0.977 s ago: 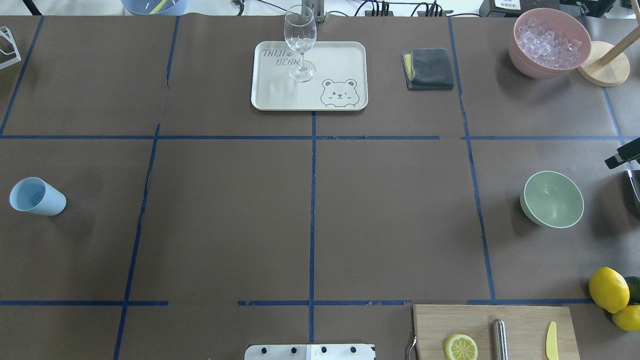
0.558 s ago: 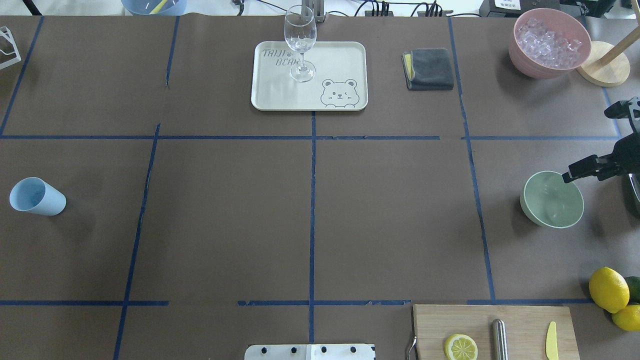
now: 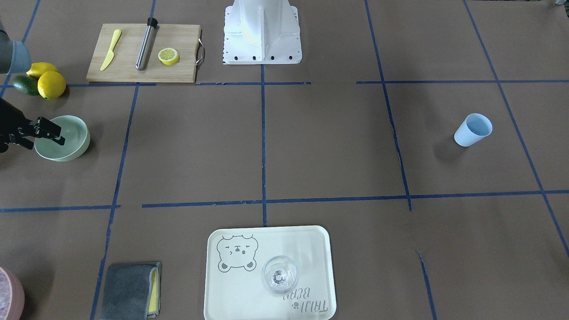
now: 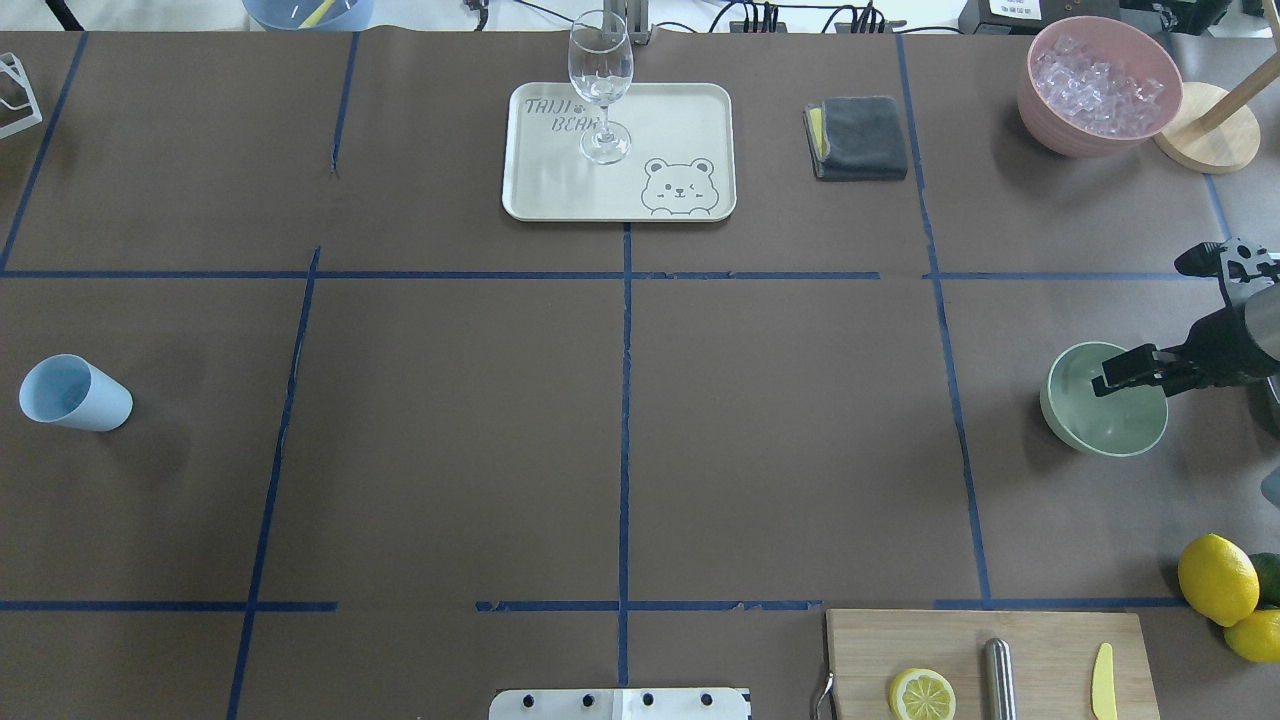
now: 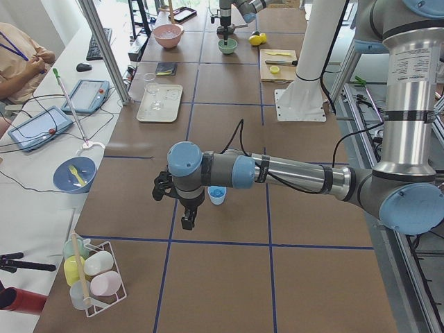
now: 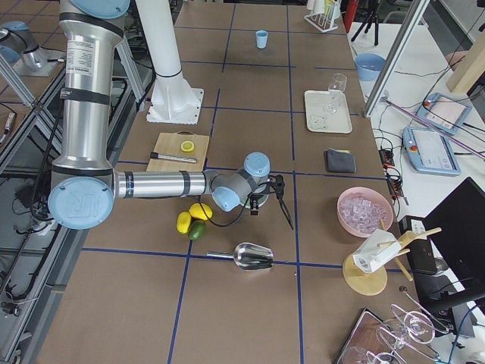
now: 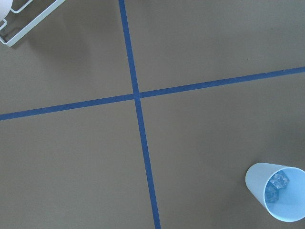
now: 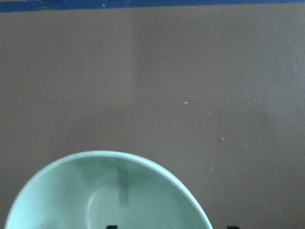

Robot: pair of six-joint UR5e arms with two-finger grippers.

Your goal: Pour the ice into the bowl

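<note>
The pale mint-green bowl (image 4: 1090, 425) stands at the table's right side and looks empty; it also fills the bottom of the right wrist view (image 8: 105, 195). My right gripper (image 4: 1143, 325) is open wide, with one finger over the bowl's far rim and the other just outside its right rim. A few clear cubes of ice (image 7: 276, 185) lie in the upright light-blue cup (image 4: 75, 393) at the far left. My left gripper (image 5: 177, 207) shows only in the exterior left view, just beside the cup (image 5: 217, 195); I cannot tell whether it is open or shut.
A pink bowl (image 4: 1040, 110) heaped with ice cubes stands back right by a wooden stand (image 4: 1210, 130). A tray (image 4: 690, 130) with a wine glass (image 4: 600, 85), a grey cloth (image 4: 858, 137), a cutting board (image 4: 1040, 640), lemons (image 4: 1217, 578) and a metal scoop (image 6: 254, 256) are around.
My right gripper has come in from the right edge and moved left, so that one finger now hangs over the bowl. The cup and bowl have not moved.
</note>
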